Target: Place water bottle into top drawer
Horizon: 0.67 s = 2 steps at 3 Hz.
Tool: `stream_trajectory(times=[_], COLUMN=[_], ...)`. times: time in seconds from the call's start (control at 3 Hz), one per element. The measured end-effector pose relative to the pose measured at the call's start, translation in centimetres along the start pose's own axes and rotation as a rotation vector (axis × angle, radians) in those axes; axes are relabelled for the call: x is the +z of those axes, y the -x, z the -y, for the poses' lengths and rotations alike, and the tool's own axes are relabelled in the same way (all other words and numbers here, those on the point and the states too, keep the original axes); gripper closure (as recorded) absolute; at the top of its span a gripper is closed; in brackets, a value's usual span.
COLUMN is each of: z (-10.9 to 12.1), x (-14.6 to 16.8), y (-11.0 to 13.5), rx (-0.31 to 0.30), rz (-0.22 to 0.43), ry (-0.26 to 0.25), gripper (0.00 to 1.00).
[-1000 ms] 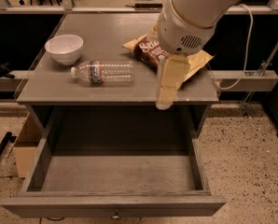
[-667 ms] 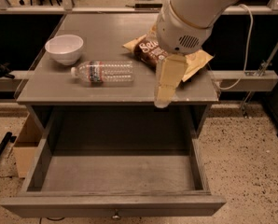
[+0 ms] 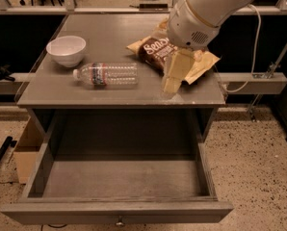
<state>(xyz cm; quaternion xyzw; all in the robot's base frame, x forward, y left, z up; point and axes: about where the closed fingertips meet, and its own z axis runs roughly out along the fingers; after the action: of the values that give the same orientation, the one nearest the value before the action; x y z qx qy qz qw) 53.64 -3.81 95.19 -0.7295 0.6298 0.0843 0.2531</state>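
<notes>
The water bottle (image 3: 107, 74) lies on its side on the grey table top (image 3: 110, 37), white cap pointing left, label band near the cap end. The top drawer (image 3: 119, 179) is pulled out wide below the table top and holds nothing; its small metal knob (image 3: 119, 222) shows on the front panel. My gripper (image 3: 170, 84) hangs from the white arm over the table's front right part, to the right of the bottle and apart from it, with nothing seen in it.
A white bowl (image 3: 66, 50) stands at the table's left, behind the bottle. A brown and yellow snack bag (image 3: 158, 52) lies at the right, partly behind my arm. A cardboard box (image 3: 25, 153) sits on the floor at the left.
My gripper has moved slightly back, from over the table's front edge to above the table top. The bottle, bowl and drawer have not moved.
</notes>
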Motion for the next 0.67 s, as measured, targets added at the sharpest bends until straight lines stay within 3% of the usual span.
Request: stream_trajectory(times=[0.33, 0.67], z=[2.8, 4.1], x=[1.2, 2.0], y=[1.0, 3.0], rx=[-0.026, -0.056], rz=[0.103, 0.138], ry=[0.006, 0.007], gripper=[0.00, 0.00])
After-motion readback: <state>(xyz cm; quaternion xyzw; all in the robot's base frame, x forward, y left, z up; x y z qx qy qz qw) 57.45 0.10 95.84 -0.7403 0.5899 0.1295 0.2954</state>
